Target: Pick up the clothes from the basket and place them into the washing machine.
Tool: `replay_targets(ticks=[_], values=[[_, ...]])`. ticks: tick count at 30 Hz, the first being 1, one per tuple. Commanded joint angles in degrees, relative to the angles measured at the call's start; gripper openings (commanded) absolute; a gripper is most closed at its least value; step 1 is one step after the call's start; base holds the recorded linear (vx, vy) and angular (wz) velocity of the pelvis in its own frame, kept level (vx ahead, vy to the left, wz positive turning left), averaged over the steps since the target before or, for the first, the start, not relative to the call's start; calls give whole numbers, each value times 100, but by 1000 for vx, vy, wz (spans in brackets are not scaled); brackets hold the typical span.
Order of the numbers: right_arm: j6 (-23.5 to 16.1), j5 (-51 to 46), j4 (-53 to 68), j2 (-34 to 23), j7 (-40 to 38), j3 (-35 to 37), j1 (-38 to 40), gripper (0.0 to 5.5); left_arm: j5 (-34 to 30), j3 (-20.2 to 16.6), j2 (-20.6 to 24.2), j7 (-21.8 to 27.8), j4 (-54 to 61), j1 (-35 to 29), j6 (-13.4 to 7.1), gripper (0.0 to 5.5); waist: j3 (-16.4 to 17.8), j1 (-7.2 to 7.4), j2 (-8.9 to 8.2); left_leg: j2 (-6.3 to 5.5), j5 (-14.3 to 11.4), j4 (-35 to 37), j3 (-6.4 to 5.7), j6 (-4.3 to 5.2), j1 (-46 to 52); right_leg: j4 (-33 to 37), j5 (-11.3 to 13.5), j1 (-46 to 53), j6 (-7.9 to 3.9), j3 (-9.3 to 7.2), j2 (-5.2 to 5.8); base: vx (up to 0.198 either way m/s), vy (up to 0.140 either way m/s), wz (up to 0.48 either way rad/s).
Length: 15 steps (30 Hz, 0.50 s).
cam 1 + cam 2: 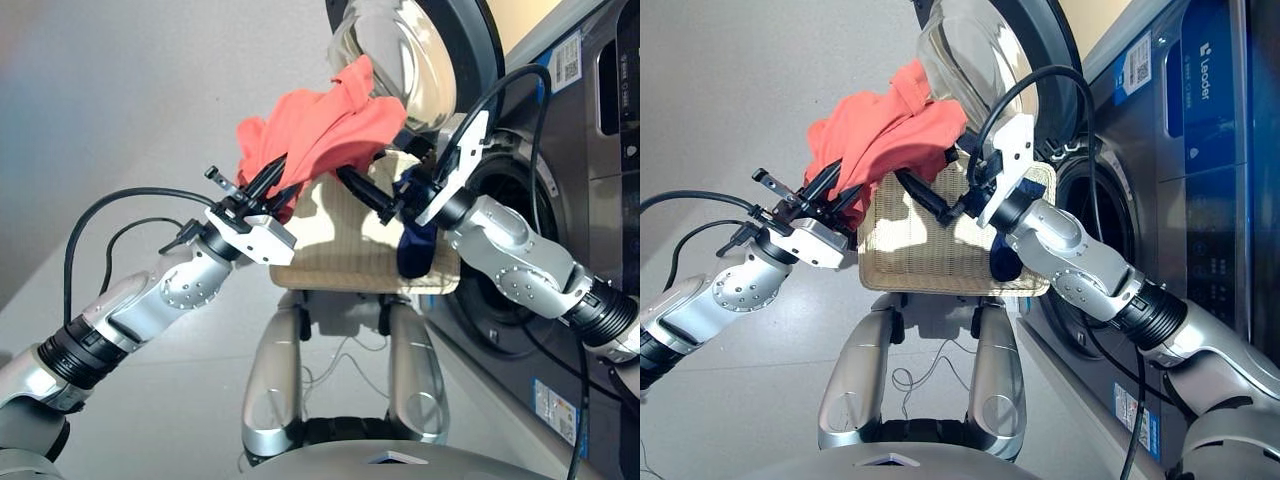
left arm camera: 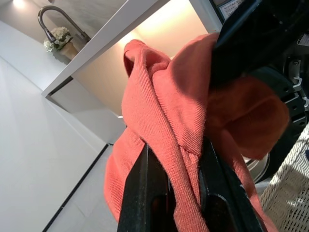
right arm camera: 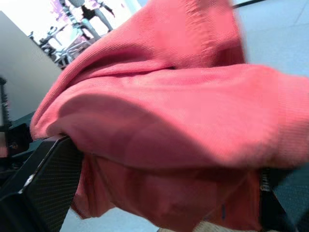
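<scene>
A coral-red garment (image 1: 320, 120) hangs bunched in the air above the cream woven basket (image 1: 330, 255). My left gripper (image 1: 272, 180) is shut on its lower left part; in the left wrist view both fingers (image 2: 145, 193) pinch the cloth (image 2: 164, 121). From the right, my right gripper (image 1: 350, 180) reaches under the same garment (image 3: 183, 121), open, its fingers wide apart with cloth draped between them. A dark navy garment (image 1: 415, 250) lies inside the basket at its right side beneath my right forearm. The washing machine (image 1: 600, 150) stands at the right, its glass door (image 1: 410, 50) swung open and its drum opening (image 1: 520, 200) behind my right arm.
Grey floor (image 1: 120, 100) stretches to the left of the basket. A black cable (image 1: 500, 85) loops from my right wrist across the front of the porthole. Another cable (image 1: 110, 205) arcs over my left forearm. Blue stickers (image 1: 1195, 60) mark the machine's front.
</scene>
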<state>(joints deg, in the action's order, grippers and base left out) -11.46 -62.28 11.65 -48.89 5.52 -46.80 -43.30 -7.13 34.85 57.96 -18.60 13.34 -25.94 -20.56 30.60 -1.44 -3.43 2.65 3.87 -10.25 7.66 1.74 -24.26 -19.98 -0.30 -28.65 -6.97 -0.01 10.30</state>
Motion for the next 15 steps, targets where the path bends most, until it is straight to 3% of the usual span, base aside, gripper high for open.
replay_targets(ticks=[1, 15], values=[[-252, -178, 778, -14, 105, -120, -680, 550, -127, -89, -122, -159, 402, -224, -180, 0, -81, 165, 40, 370, -197, -489, 123, 557, 106, 37, 52, 39, -164, 15, -100, 0, 0, 0], [-240, -148, 612, 602, 101, -549, -1327, 550, -76, 333, -223, -55, 442, -598, -187, 0, -81, 128, 59, 357, -231, -582, 102, 529, 1, -28, 54, -57, -133, 41, -92, 0, 0, 0]])
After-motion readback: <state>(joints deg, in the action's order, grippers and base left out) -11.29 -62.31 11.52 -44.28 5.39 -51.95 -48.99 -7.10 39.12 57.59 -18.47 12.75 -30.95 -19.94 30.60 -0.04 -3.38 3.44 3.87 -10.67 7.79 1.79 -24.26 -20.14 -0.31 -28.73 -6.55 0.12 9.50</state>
